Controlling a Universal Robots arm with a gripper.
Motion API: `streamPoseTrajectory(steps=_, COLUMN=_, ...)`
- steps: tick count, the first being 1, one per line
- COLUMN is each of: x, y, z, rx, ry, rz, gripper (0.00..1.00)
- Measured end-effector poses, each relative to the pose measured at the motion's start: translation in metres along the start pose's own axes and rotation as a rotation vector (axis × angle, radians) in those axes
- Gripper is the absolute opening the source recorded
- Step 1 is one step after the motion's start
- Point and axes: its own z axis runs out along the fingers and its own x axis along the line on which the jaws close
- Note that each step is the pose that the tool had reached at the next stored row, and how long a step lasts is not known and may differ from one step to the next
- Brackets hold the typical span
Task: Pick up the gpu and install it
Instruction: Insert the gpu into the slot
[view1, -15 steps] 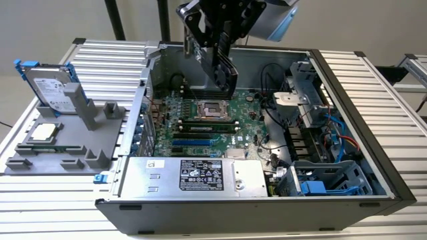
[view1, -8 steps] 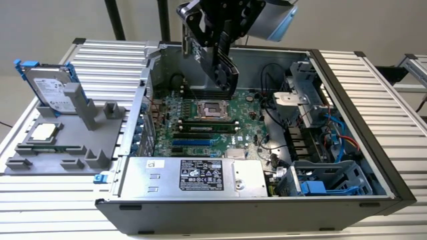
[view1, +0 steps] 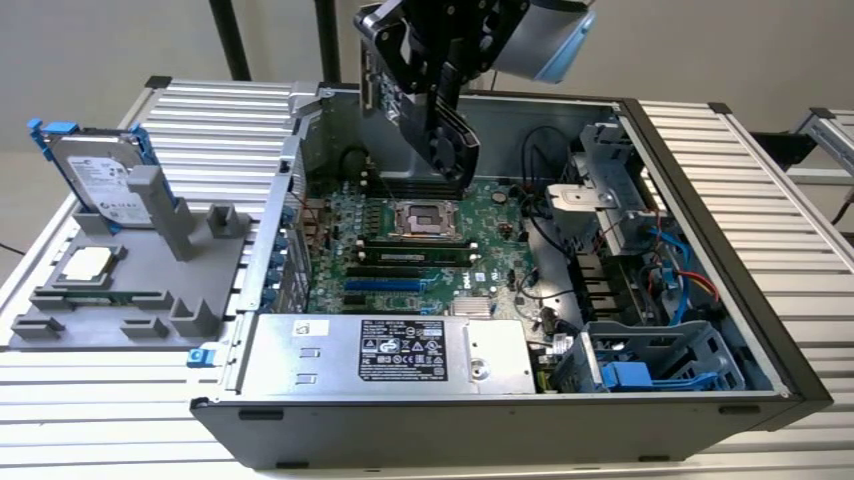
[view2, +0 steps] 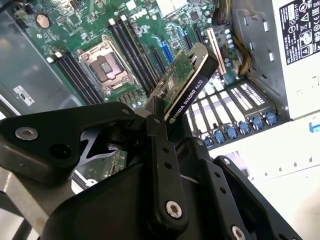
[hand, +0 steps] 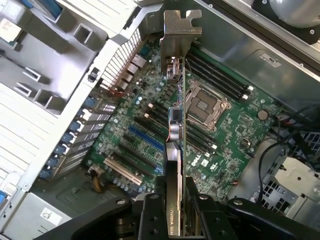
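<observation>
**Open computer case with graphics card held above the board.** The computer case (view1: 467, 435) lay on its side with the side panel off, so that its inside faced upward. It contained:

- a green motherboard (view1: 400, 270) with a bare processor socket (view1: 430, 218) near its middle;
- a silver power supply (view1: 387, 352) along the near wall;
- a grey and blue drive cage (view1: 654, 365) in the near corner on the exterior view's right;
- loose cables (view1: 667, 280) beside that cage.

A grey tray (view1: 200, 260) beside the case, on the exterior view's left, held a hard drive (view1: 100, 180) standing upright on blue rails. A square chip (view1: 88, 263) lay flat in the tray.

Both case and tray rested on a ribbed metal table (view1: 747, 160), the tray near its edge on the exterior view's left. A pale wall (view1: 80, 50) stood behind.

The gripper (view1: 434, 120) (hand: 175, 215) was clamped on the gpu (view1: 451, 150) (view2: 186, 82) (hand: 176, 145), its fingers pressed against the two flat faces. The card hung in the air inside the case opening, above the motherboard and clear of it, over the area between the socket and the far wall.

Its long axis ran at a tilt. The silver bracket (hand: 182, 30) was at the far, upper end, and the black shroud formed one side face. In the first wrist view the card appeared edge-on.
</observation>
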Motion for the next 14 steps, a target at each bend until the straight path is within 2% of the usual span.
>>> streamPoseTrajectory(steps=14, x=0.0000, y=0.0001, z=-0.0016, rx=-0.0003, ry=0.0035, rz=-0.071, gripper=0.00)
